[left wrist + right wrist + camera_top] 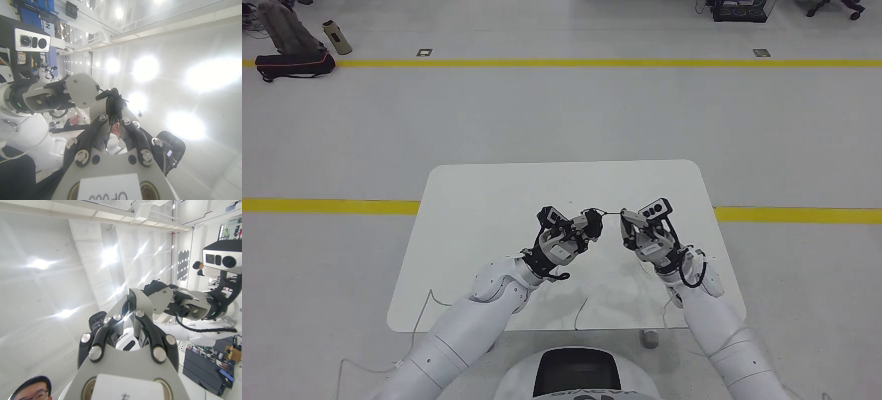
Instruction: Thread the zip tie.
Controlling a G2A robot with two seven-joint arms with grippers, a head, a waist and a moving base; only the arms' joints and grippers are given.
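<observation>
**A:** White desk (462, 260) on a pale floor (562, 110) crossed by yellow lines (642, 63), with both arms up above the desk's middle. Where is the zip tie (113, 103)?

**B:** In the left end effector (591, 222). Its fingers are pressed together on the black strap, and a dark bunch of it sticks out just past the fingertips.

**A:** And beyond that?

**B:** A thin dark strand runs from the left end effector straight across to the tip of the right end effector (628, 226). The two face each other, tips near, with the strand between them and the desk below.

**A:** Is the right one gripping?

**B:** It is closed. The strand reaches its tip, and that much is plain.
</observation>
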